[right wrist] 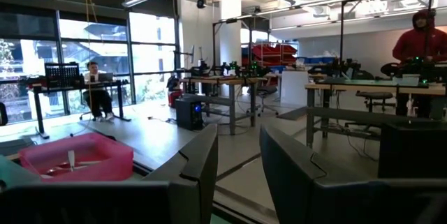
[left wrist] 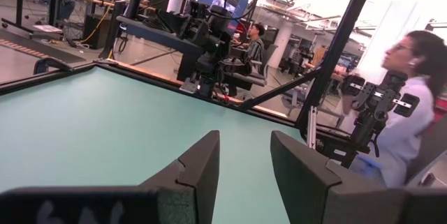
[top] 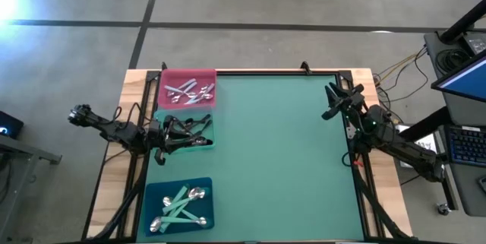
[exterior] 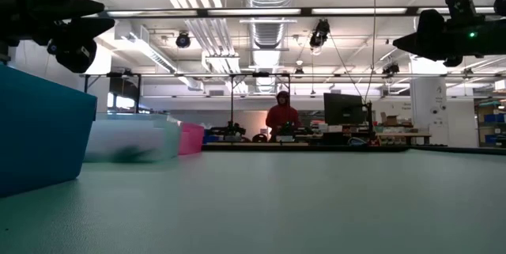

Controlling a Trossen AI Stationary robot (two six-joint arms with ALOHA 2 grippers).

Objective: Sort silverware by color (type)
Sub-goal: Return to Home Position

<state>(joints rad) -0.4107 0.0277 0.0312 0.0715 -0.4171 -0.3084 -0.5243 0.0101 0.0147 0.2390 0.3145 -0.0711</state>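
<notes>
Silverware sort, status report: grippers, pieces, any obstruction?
Left gripper open, empty, over green tray. Right gripper open, empty, at table's right edge. Silverware all in pink tray, green tray, blue tray. Nothing in the way.

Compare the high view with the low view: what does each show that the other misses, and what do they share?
Only the high view shows the trays' contents: pale-handled utensils in the pink tray, black-handled spoons in the green tray, partly under the left gripper, and mint-handled spoons in the blue tray. Only the low view shows the room behind, with a person in a red hooded top at a bench. Both show the three trays in one row and both grippers raised, the right gripper near the table's right edge.
</notes>
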